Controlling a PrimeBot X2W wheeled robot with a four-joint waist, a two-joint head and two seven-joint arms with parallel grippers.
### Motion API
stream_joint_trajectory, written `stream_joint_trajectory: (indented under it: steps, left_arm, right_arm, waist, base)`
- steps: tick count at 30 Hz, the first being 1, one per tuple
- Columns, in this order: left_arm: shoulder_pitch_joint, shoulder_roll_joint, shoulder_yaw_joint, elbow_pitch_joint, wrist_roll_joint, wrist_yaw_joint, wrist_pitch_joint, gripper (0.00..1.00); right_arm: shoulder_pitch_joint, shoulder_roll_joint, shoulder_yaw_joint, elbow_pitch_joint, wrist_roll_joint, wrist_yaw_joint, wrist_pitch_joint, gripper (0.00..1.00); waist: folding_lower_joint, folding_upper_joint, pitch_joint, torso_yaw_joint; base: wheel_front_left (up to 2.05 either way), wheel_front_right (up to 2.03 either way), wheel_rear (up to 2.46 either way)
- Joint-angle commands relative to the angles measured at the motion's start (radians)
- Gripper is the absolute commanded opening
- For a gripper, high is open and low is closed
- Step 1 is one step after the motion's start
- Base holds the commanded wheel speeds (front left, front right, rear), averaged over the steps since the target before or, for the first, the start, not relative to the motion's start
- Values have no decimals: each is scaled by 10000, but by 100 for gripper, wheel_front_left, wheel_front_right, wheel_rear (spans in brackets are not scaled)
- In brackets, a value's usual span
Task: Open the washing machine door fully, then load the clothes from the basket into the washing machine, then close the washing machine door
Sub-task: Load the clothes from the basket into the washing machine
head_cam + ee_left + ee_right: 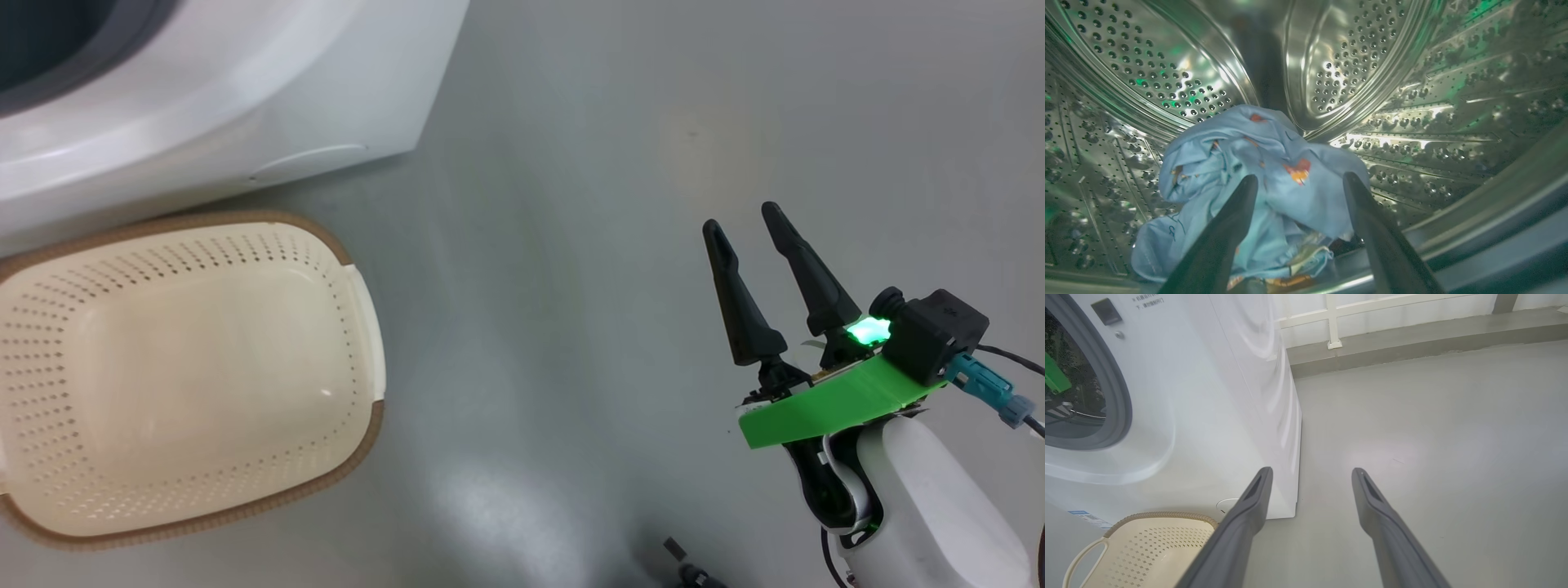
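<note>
A: Two tools. Surroundings?
B: Steel drum point(1147, 61) walls ring the left tool point(1300, 177); fingers spread, gripping nothing. The clothes point(1274, 155) heaped lower centre, just beyond its tips.
A: Right tool point(741, 216)?
B: Lower right over grey floor point(571, 245), spread, holding nothing; basket point(269, 245) lower left.

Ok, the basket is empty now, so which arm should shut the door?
Probably the right. The right gripper is open and free above the floor beside the washing machine. The left gripper is open inside the drum over the clothes and must back out first.
</note>
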Motion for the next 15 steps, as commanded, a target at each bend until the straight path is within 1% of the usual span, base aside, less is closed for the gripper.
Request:
stream_joint_trajectory:
  steps: [1, 7, 15]
  left_arm:
    - [327, 341, 33, -151, -45, -55, -203, 100]
    - [1363, 194, 186, -664, -223, -176, -445, 100]
    - [3253, 5, 858, -2591, -273, -221, -455, 100]
  right_arm:
    - [92, -172, 152, -146, 5, 54, -80, 100]
    - [60, -339, 174, -20, 74, 54, -80, 100]
    - [83, -631, 216, 168, 238, 54, -80, 100]
  waist:
    - [1, -1, -316, 209]
    - [1, -1, -931, 517]
    - [1, -1, -1930, 989]
  base:
    - [0, 0, 0]
    - [0, 0, 0]
    - [0, 0, 0]
